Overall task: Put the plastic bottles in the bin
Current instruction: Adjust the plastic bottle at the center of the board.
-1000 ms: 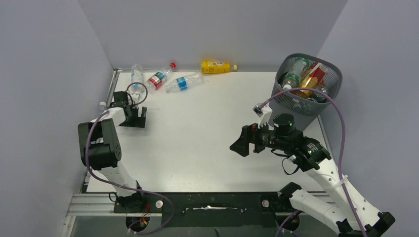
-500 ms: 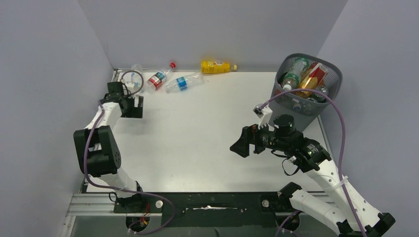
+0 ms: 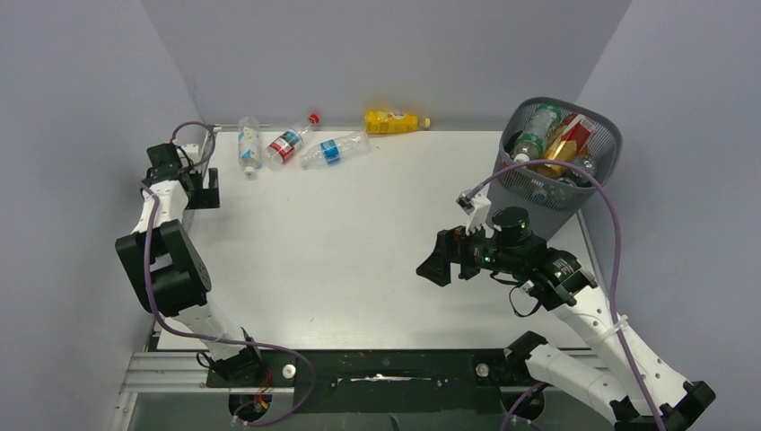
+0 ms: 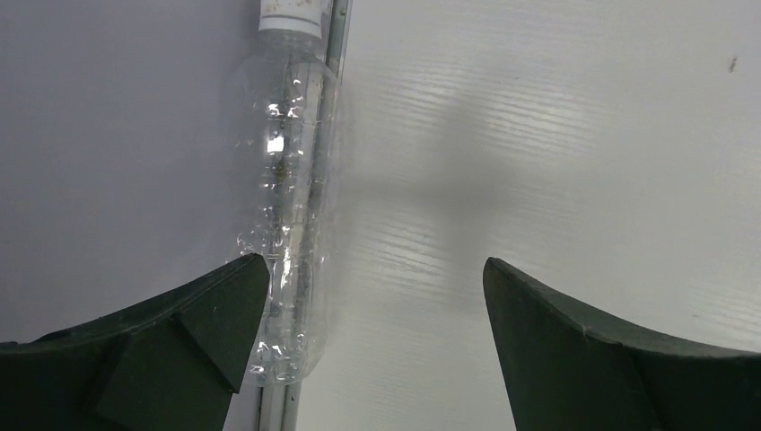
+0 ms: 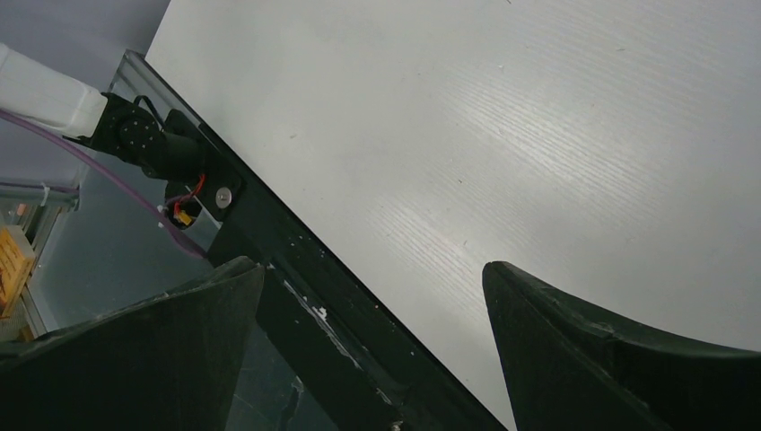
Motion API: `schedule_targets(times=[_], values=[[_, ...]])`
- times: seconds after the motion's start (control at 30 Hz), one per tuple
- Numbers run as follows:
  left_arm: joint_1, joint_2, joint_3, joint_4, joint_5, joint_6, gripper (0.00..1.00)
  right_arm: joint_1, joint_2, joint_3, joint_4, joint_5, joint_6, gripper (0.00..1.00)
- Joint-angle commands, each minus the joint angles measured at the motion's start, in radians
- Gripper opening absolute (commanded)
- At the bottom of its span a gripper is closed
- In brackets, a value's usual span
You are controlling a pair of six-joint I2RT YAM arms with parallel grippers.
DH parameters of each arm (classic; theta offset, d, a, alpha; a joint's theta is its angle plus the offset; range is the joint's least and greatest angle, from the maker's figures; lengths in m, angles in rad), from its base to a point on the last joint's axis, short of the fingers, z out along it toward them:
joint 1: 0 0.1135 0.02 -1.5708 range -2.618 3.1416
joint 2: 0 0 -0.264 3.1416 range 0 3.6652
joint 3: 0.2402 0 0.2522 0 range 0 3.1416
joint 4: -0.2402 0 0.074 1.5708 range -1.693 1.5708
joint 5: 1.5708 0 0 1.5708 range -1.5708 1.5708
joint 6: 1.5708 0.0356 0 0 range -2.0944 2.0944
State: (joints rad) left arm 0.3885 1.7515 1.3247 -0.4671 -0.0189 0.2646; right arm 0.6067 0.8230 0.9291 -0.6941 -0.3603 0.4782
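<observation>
Several plastic bottles lie along the table's back edge: a clear one (image 3: 248, 145), a red-labelled one (image 3: 289, 141), a blue-labelled one (image 3: 333, 149) and a yellow one (image 3: 391, 121). Another clear bottle (image 4: 285, 206) with a white cap lies along the table's left edge against the wall. My left gripper (image 3: 207, 188) is open there (image 4: 374, 262), its left finger over that bottle's lower part, the bottle partly between the fingers in view. The dark mesh bin (image 3: 592, 171) at the back right holds several bottles. My right gripper (image 3: 434, 260) is open and empty (image 5: 372, 266), hovering over the table's near part.
Grey walls close in the table on the left, back and right. A metal rail (image 4: 334, 36) runs along the left edge under the clear bottle. The black base rail (image 5: 296, 278) with cables lies below my right gripper.
My left arm has swung left and back, from the table near the back-left bottles to the left wall edge. The right arm has barely moved.
</observation>
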Motion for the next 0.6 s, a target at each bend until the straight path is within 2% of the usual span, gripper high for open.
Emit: schedule_targets(times=[0.0,0.37,0.57], values=[[0.042,0.026,0.033,0.052,-0.016,0.040,0.92,0.008,0.019,0.000,0.023,-0.017,-0.016,0.99],[0.078,0.037,-0.036,0.141,-0.093,0.080,0.92,0.008,0.060,-0.025,0.041,-0.020,-0.018,0.99],[0.113,0.085,-0.066,0.141,-0.044,0.063,0.92,0.008,0.052,-0.048,0.042,-0.021,-0.024,0.99]])
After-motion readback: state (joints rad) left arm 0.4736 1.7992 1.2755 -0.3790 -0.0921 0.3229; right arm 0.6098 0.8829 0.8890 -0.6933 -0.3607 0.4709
